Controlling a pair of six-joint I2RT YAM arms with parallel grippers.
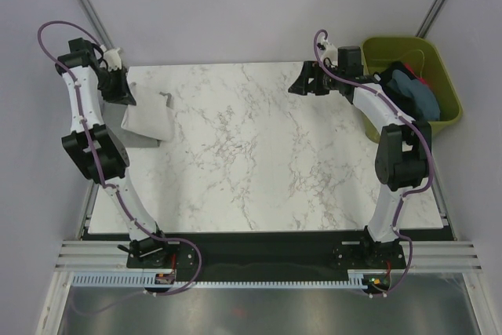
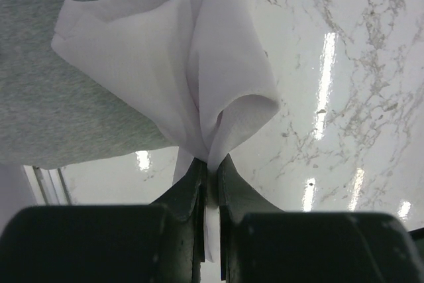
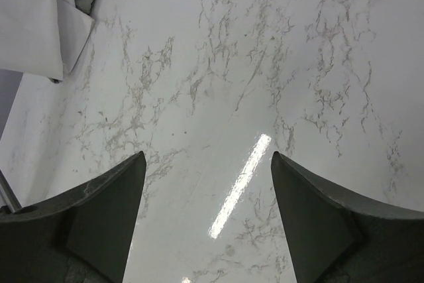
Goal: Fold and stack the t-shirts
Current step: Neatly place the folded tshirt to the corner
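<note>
Two views, left and right wrist: left pincer [image 2: 211, 165] nips white t-shirt [image 2: 192, 64] | right pincer [image 3: 207, 158] wide, empty

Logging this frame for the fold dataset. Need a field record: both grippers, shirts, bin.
left gripper: shut on a bunched edge of the white t-shirt
right gripper: open, empty, over bare marble table
white t-shirt: folded, far-left part of the table, held up by the left gripper over the grey t-shirt
grey t-shirt: under the white one, its edge showing on the near side
olive-green bin: beside the table's far-right corner
blue-teal t-shirt: in the bin, unfolded, partly hidden by the right arm
stack so far: one shirt
</note>
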